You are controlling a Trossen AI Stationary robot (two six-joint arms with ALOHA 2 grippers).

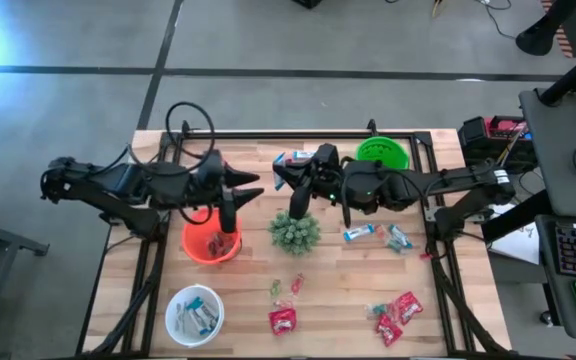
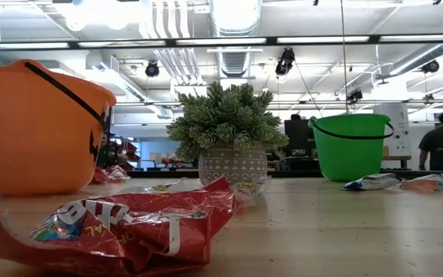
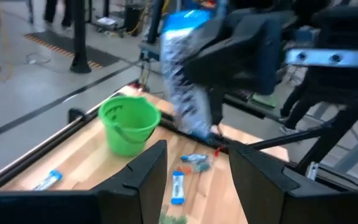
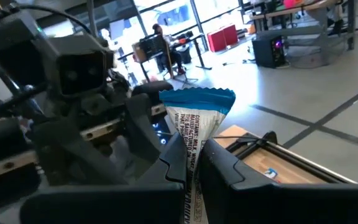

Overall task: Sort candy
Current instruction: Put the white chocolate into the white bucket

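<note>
Between the right gripper's fingers we see a blue-and-white bar pinched upright above the table's middle; its wrapper reads "contains: milk, wheat", the rest cut off. We see the left gripper spread with nothing in it, high above the table. Red packets lie crumpled on the table, lettering partly readable.

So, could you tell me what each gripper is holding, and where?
The right gripper pinches a blue-and-white bar around its middle; the left gripper is open, holding nothing.
</note>
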